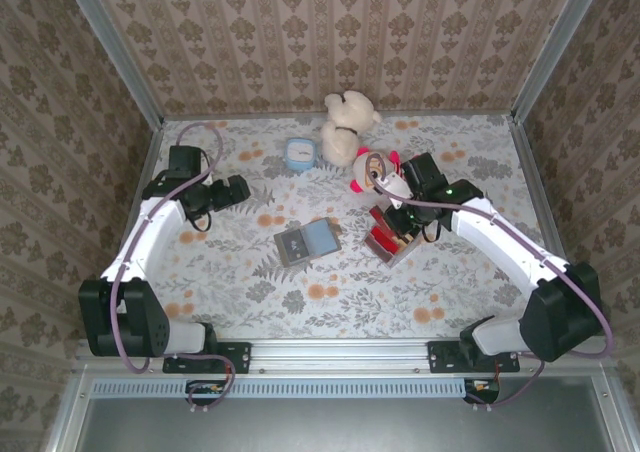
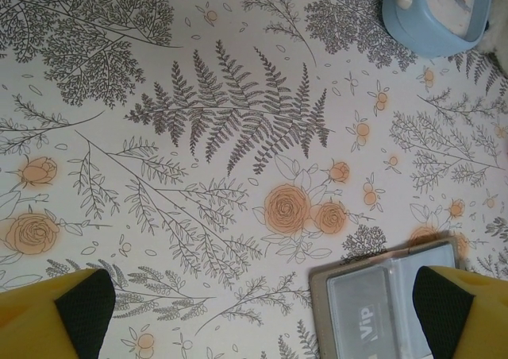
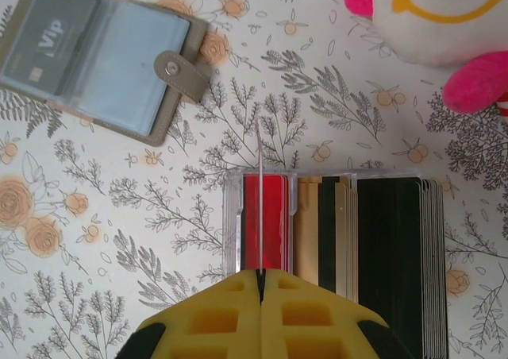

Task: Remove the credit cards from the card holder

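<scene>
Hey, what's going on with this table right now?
Two robot arms are working on emptying a card holder. The right hand is shut on a thin card, seen edge-on, held upright over the clear tray of red, tan and black cards. The grey card holder lies open on the table, with a dark Vip card and empty clear-bluish sleeves across from it. The left hand is open above the table by the holder's edge, holding nothing.
</scene>
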`<state>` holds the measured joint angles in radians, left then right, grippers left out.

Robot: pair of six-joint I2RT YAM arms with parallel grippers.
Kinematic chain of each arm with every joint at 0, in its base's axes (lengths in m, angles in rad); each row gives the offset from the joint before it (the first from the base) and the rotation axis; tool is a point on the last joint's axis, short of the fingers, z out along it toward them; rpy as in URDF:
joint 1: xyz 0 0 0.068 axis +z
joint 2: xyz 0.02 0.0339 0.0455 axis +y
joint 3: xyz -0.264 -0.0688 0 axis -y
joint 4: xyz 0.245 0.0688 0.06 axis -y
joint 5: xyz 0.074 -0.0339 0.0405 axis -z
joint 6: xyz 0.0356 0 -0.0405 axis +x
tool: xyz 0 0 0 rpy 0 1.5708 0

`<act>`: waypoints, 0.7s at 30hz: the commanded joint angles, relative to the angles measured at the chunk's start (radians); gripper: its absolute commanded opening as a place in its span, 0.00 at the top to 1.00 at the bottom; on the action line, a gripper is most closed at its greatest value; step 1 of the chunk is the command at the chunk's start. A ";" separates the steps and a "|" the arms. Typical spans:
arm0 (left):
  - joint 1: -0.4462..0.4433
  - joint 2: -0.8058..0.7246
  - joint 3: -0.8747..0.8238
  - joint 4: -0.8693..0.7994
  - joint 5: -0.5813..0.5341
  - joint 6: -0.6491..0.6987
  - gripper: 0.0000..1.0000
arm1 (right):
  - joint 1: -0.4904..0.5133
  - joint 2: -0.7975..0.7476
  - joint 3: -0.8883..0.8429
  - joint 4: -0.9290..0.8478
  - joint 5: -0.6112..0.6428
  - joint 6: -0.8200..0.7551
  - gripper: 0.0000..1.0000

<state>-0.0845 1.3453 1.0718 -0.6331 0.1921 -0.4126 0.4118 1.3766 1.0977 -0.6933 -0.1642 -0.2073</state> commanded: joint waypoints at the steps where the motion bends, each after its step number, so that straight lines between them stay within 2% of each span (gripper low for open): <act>1: 0.015 -0.018 -0.010 -0.005 0.037 0.020 0.00 | -0.013 0.045 0.030 -0.046 0.013 -0.035 1.00; 17: 0.025 -0.007 -0.020 0.005 0.062 0.015 0.00 | -0.018 0.155 0.063 -0.150 0.023 -0.087 0.99; 21: 0.025 0.004 -0.024 0.015 0.088 0.009 0.00 | -0.016 0.170 0.066 -0.153 0.017 -0.091 0.91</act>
<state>-0.0692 1.3457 1.0576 -0.6273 0.2470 -0.4129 0.4007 1.5280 1.1400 -0.7979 -0.1459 -0.2707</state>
